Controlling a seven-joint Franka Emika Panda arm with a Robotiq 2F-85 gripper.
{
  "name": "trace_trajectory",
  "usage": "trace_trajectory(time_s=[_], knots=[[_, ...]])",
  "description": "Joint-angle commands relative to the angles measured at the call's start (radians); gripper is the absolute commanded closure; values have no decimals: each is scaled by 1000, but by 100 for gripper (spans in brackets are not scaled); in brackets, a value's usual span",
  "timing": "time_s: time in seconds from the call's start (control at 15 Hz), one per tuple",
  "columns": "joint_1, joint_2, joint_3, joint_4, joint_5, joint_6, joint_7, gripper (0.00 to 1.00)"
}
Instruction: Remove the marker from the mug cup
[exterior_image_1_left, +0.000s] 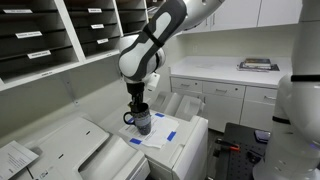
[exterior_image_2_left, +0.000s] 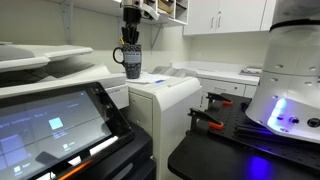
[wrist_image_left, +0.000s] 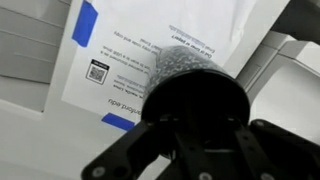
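My fingers (exterior_image_1_left: 137, 103) hang over the mug cup (exterior_image_1_left: 141, 122), partly open, closing or not I cannot tell; marker unseen, probably light, stiff, slick: I'd pinch its top.

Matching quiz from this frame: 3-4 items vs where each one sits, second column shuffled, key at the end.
Items:
1. mug cup
2. paper sheet
3. blue tape
4. gripper

Places:
A. at the sheet's corners
B. directly above the mug
C. standing on the sheet
D. lying flat on the white machine top

Pairs: 1-C, 2-D, 3-A, 4-B
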Motion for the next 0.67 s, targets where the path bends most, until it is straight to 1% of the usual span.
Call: trace_trajectory(time_s=[0.0,0.07,0.27,0.33,0.4,0.53,0.6], knots=[[-23,4,18,-4,24,37,-48,68],[-25,6,18,-4,27,42,-50,70],[-31,14,20,1,42,49,-67,71],[-32,16,21,0,47,51,-75,78],[-33,16,23,-1,56,52,-82,91],[-32,13,25,-5,64,55,-96,99],[-32,10,25,-5,63,56,-100,96]])
